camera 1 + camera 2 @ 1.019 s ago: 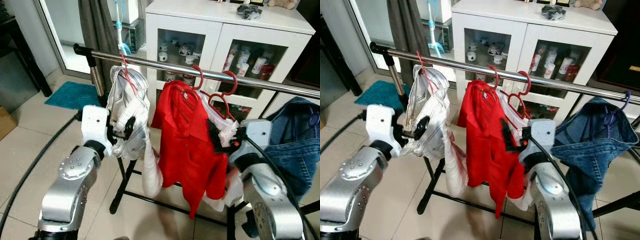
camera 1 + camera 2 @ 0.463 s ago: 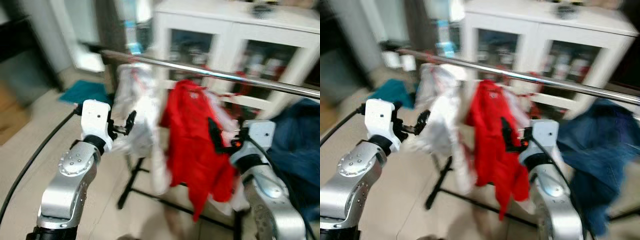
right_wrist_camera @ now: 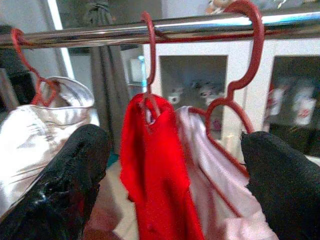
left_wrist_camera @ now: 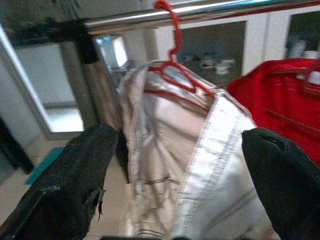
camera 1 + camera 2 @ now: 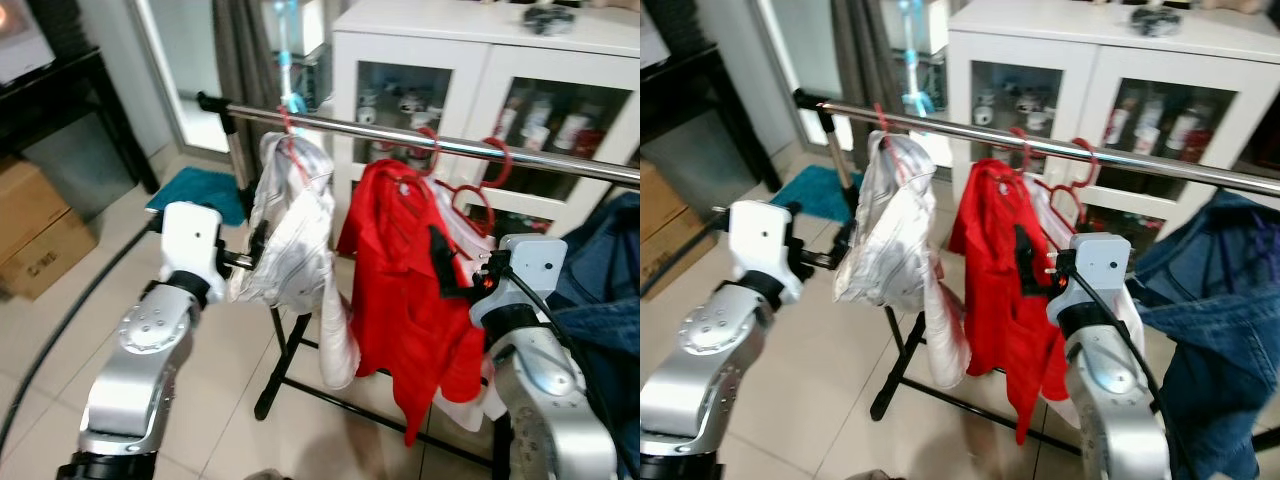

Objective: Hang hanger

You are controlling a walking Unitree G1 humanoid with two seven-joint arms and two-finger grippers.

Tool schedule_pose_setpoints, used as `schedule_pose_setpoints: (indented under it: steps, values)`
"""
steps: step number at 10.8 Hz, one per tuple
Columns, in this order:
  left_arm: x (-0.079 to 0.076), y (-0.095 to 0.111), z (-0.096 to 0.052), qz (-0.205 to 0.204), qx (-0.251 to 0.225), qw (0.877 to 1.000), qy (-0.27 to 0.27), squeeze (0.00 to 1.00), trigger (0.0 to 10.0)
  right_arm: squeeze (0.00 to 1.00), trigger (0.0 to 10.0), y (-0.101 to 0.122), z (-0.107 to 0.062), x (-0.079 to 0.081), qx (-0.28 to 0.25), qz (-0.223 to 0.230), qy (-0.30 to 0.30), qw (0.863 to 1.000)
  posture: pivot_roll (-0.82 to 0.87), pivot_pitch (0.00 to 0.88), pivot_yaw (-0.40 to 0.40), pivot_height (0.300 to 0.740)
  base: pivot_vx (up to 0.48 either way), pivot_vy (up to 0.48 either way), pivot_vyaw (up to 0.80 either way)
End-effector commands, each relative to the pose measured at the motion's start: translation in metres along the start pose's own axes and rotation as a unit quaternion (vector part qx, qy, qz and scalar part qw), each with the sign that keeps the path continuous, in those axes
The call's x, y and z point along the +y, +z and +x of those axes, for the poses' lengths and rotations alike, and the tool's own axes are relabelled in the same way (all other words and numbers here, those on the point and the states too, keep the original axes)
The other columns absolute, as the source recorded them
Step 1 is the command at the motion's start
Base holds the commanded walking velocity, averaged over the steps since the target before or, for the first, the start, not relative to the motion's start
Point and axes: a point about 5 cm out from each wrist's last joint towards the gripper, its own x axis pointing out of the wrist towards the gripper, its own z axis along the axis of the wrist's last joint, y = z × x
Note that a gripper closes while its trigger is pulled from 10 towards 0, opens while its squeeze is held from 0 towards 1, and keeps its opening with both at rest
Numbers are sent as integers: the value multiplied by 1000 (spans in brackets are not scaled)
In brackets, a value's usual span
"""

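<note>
While the left hand (image 4: 175, 200) stands spread open just before the white garment (image 5: 290, 240), the red hanger (image 4: 172, 75) carrying it is hooked on the steel rail (image 5: 420, 140). Beside it hangs a red shirt (image 5: 410, 300), and the right hand (image 3: 170, 195), also open and holding nothing, faces this shirt closely. Further right, a blue denim garment (image 5: 600, 300) hangs. A white cabinet (image 5: 440, 50) stands behind the rail, and cardboard boxes (image 5: 35, 230) lie on the floor.

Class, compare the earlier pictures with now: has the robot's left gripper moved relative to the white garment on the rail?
Yes. The left gripper has drawn back from the white garment: earlier its fingers were against the cloth, now they sit open beside it, nearer the rack's upright post.
</note>
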Motion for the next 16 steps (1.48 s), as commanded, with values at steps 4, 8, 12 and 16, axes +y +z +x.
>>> schedule_pose_setpoints:
  steps: [4,8,12,16]
  values:
    - [1,0,6,-3,-7,1000,5,506,10000,0,10000,-3,10,2,6,14,-30,999,-56,0,56,740,0,187,600]
    - [3,2,6,3,-12,1000,16,494,10000,0,10000,14,13,-3,-48,-66,-75,994,-47,0,56,740,0,63,0]
    - [2,0,2,3,-5,1000,-11,565,10000,0,10000,-6,12,24,23,43,63,997,-25,0,41,740,227,0,200]
    - [1,0,4,7,2,1000,-29,573,10000,0,10000,5,14,12,-1,41,9,999,-35,0,61,740,332,0,308]
